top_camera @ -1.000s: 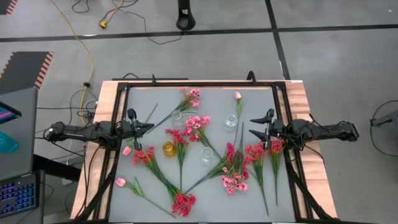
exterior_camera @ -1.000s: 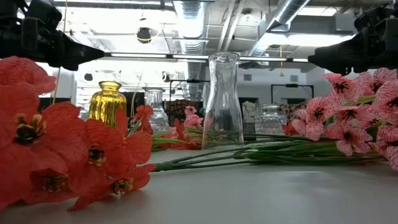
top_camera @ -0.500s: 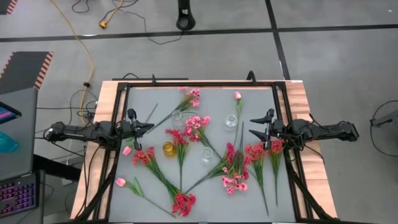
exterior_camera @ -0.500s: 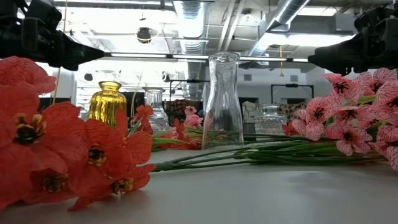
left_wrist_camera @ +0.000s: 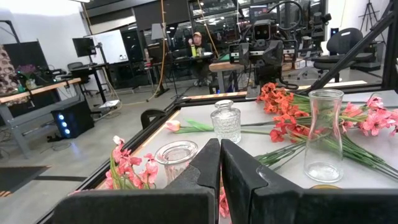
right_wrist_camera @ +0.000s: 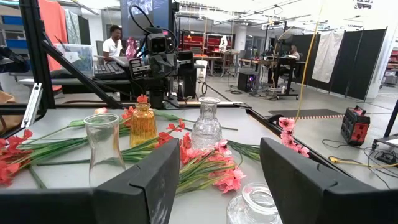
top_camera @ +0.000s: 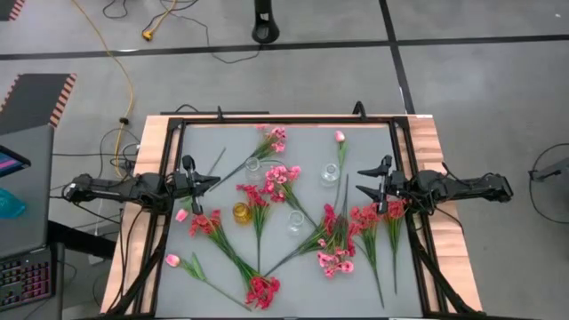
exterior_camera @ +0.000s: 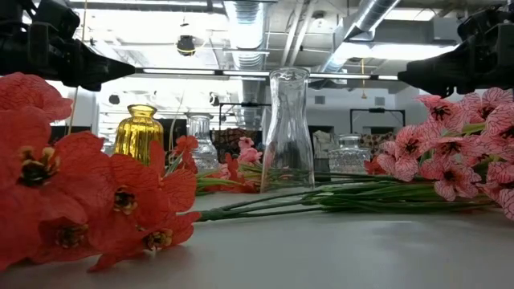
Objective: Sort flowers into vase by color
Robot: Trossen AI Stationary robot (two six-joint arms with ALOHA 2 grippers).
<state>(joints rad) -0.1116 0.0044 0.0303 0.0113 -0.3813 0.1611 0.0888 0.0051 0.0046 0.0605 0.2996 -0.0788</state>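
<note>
Flowers lie flat on the grey mat [top_camera: 293, 267], stems and blossoms both resting on it. There are pink sprigs [top_camera: 283, 174], red sprigs [top_camera: 261, 290] and pale pink buds [top_camera: 172, 260]. An amber vase [top_camera: 241, 212] and three clear glass vases [top_camera: 295, 221] [top_camera: 252, 165] [top_camera: 330, 173] stand upright among them. My left gripper [top_camera: 216, 180] hovers shut at the mat's left edge, pointing level toward the middle. My right gripper [top_camera: 359, 180] hovers open at the right edge, facing it. Neither touches anything. In the low view, red blossoms [exterior_camera: 80, 201] fill the near left.
A black frame [top_camera: 284, 119] borders the mat on the wooden table. Beyond the table lie floor cables and a desk with a keyboard [top_camera: 22, 280]. The wrist views show people seated far off in the room [right_wrist_camera: 113, 42].
</note>
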